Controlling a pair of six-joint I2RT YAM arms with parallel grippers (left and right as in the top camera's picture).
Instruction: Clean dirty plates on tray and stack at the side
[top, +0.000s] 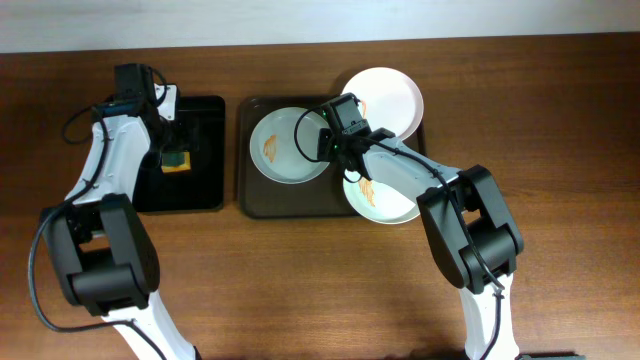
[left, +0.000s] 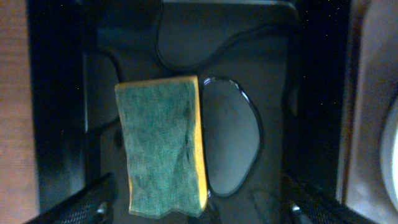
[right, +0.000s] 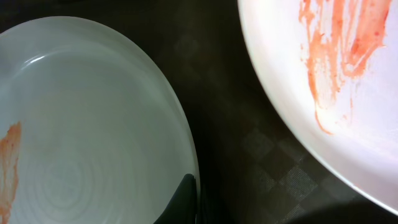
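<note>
So from where I'm standing, the brown tray (top: 255, 202) sits about mid-table (top: 560, 150) and all three plates are on it or hanging off it. The left-hand plate (top: 285, 162) lies inside the tray's left half with an orange smear on it. The far plate (top: 392, 95) sticks out past the tray's far right corner, and the near plate (top: 388, 206) pokes out over the tray's near edge on the right, smeared as well. The right claw (top: 328, 140) is down at the left-hand plate's inner rim, squeezed closed. Up close, one dark finger (right: 185, 198) sits right on that rim, so it looks pinched onto the plate. Just left of the brown tray there's a black tray (top: 205, 195) with a green-topped yellow sponge (left: 163, 146) lying in it. The left claw (left: 198, 199) hangs over the sponge with its jaws spread wide, one finger on each side, not touching it and holding nothing.
</note>
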